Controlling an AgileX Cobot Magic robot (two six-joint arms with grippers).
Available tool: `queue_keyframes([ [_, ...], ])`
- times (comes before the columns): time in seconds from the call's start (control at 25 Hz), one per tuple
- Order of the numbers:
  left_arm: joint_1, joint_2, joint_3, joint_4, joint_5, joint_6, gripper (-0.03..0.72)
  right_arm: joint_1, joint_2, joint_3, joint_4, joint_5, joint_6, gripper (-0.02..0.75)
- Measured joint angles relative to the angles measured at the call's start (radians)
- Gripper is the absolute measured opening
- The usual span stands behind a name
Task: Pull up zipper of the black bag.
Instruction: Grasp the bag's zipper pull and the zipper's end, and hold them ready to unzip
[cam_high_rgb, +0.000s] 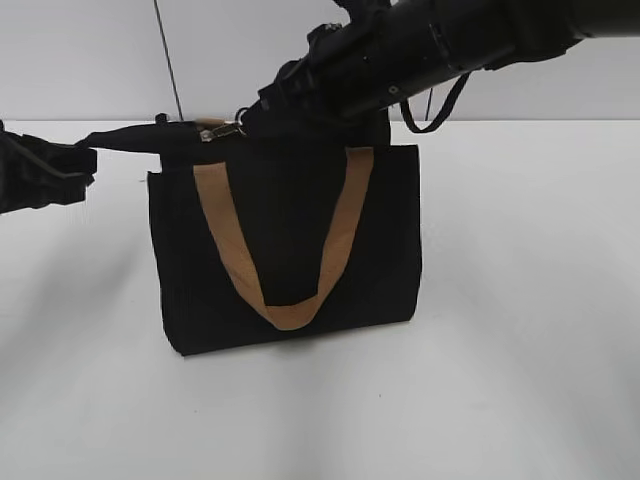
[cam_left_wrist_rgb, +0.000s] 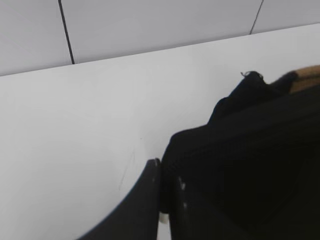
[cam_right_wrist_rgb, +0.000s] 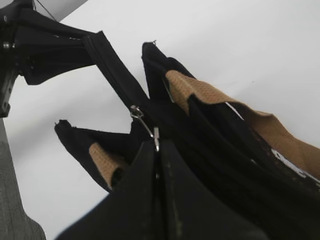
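Note:
The black bag (cam_high_rgb: 290, 240) stands upright on the white table, its tan handle hanging down its front. My left gripper (cam_high_rgb: 85, 160) is shut on the black end tab of the bag's zip line and holds it stretched out to the left; in the left wrist view its jaws (cam_left_wrist_rgb: 164, 192) pinch black fabric (cam_left_wrist_rgb: 240, 150). My right gripper (cam_high_rgb: 250, 118) is above the bag's top edge, shut on the zipper (cam_high_rgb: 222, 129). In the right wrist view the silver pull tab (cam_right_wrist_rgb: 150, 131) runs into the closed jaws (cam_right_wrist_rgb: 157, 147).
The white table (cam_high_rgb: 520, 380) extends around the bag. A white wall with a dark seam (cam_high_rgb: 168, 60) stands behind. The right arm (cam_high_rgb: 450, 40) reaches in from the upper right over the bag.

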Motion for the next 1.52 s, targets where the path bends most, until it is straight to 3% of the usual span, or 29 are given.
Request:
queue_keyframes([
  [0.76, -0.003, 0.000, -0.001, -0.004, 0.020, -0.004, 0.006, -0.262, -0.004, 0.000, -0.134, 0.227, 0.071, -0.001],
  [1.16, -0.003, 0.000, -0.001, -0.004, 0.019, -0.004, 0.006, -0.298, -0.006, 0.000, -0.171, 0.270, 0.113, -0.001],
  [1.32, -0.003, 0.000, -0.001, -0.003, 0.017, -0.109, 0.006, -0.293, -0.009, 0.000, -0.166, 0.280, 0.114, 0.003],
  [1.44, -0.017, 0.000, -0.001, -0.004, 0.018, -0.147, 0.008, -0.279, -0.030, 0.000, -0.171, 0.280, 0.103, 0.074],
  [1.52, -0.037, 0.000, -0.001, -0.005, 0.019, -0.156, 0.040, -0.273, -0.050, 0.000, -0.171, 0.279, 0.100, 0.189],
])
